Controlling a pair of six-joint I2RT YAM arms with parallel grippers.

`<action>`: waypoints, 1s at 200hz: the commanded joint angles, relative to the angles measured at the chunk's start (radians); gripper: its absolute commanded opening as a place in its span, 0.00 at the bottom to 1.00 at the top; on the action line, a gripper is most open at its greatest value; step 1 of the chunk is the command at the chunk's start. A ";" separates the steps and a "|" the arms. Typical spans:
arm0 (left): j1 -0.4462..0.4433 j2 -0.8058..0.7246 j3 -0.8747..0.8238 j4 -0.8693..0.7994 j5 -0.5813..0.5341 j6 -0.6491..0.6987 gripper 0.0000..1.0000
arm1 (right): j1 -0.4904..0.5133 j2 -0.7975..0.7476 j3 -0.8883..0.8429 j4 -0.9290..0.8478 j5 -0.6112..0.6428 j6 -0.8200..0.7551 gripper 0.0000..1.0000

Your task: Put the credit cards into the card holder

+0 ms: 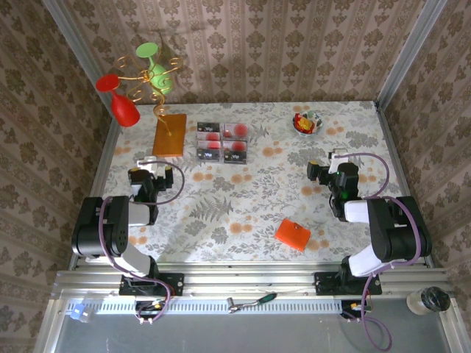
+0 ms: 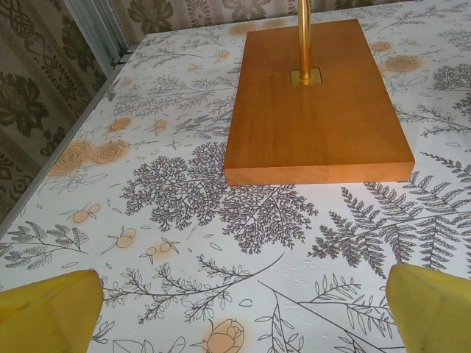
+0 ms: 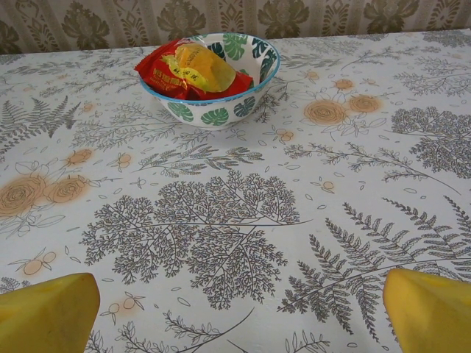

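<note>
I had bright, even light from above on the white floral-printed table (image 1: 243, 206) in the overhead view, with no harsh glare. The gold wire stand holding red and green goblets (image 1: 156, 77) threw a faint, soft shadow onto the patterned wallpaper wall (image 1: 294, 44) behind it. The walls splayed outward toward the frame edges. Both wrist views were crisp across the tabletop. The flat orange-brown wooden board (image 2: 316, 110) and the leaf-patterned ceramic bowl (image 3: 221, 110) cast only thin shadows, while the yellow fingertips (image 2: 44, 312) in the bottom corners were clearly outlined.
</note>
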 commanded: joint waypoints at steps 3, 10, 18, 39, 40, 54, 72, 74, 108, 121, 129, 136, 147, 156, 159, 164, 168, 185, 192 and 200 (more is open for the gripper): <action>-0.004 -0.048 0.015 -0.012 0.003 -0.006 1.00 | -0.005 -0.002 0.014 -0.005 -0.004 0.000 1.00; -0.006 -0.082 0.027 -0.061 -0.003 -0.008 1.00 | -0.004 -0.031 0.024 -0.049 0.020 0.007 1.00; -0.006 -0.123 0.048 -0.132 -0.007 -0.009 1.00 | -0.005 -0.090 0.045 -0.139 0.055 0.020 1.00; -0.005 -0.214 0.099 -0.289 -0.017 -0.014 1.00 | -0.004 -0.210 0.133 -0.376 0.174 0.090 1.00; -0.005 -0.217 0.101 -0.293 -0.018 -0.014 1.00 | -0.004 -0.215 0.139 -0.383 0.180 0.098 1.00; -0.005 -0.263 0.125 -0.351 -0.017 -0.035 1.00 | -0.006 -0.270 0.249 -0.637 0.246 0.255 1.00; -0.007 -0.313 0.181 -0.477 -0.021 -0.087 1.00 | -0.008 -0.306 0.377 -0.920 0.276 0.388 1.00; -0.007 -0.317 0.189 -0.490 -0.021 -0.096 1.00 | -0.007 -0.309 0.383 -0.938 0.279 0.402 1.00; -0.058 -0.364 0.310 -0.771 -0.040 -0.255 1.00 | -0.003 -0.385 0.403 -1.093 0.012 0.538 1.00; -0.103 -0.368 0.351 -0.884 -0.075 -0.301 1.00 | 0.013 -0.405 0.390 -1.152 -0.109 0.561 1.00; -0.134 -0.368 0.374 -0.944 -0.092 -0.328 1.00 | 0.030 -0.413 0.380 -1.203 -0.155 0.586 0.99; -0.163 -0.369 0.389 -0.991 -0.102 -0.353 1.00 | 0.054 -0.416 0.372 -1.243 -0.181 0.595 0.97; -0.210 -0.371 0.407 -1.060 -0.110 -0.399 1.00 | 0.104 -0.423 0.352 -1.308 -0.174 0.620 0.95; -0.257 -0.373 0.409 -1.099 -0.125 -0.450 1.00 | 0.162 -0.439 0.322 -1.333 -0.150 0.642 0.93; -0.275 -0.375 0.404 -1.103 -0.130 -0.463 1.00 | 0.184 -0.446 0.313 -1.340 -0.131 0.659 0.93; -0.306 -0.380 0.397 -1.106 -0.145 -0.480 1.00 | 0.219 -0.461 0.292 -1.350 -0.108 0.685 0.93; -0.337 -0.385 0.389 -1.107 -0.165 -0.495 1.00 | 0.242 -0.472 0.278 -1.355 -0.099 0.697 0.92; -0.487 -0.411 0.351 -1.070 -0.294 -0.534 1.00 | 0.339 -0.509 0.265 -1.458 0.004 0.757 0.92; -0.543 -0.421 0.337 -1.048 -0.349 -0.534 1.00 | 0.372 -0.524 0.265 -1.509 0.043 0.777 0.93; -0.600 -0.427 0.325 -1.023 -0.393 -0.535 1.00 | 0.403 -0.542 0.264 -1.564 0.091 0.810 0.93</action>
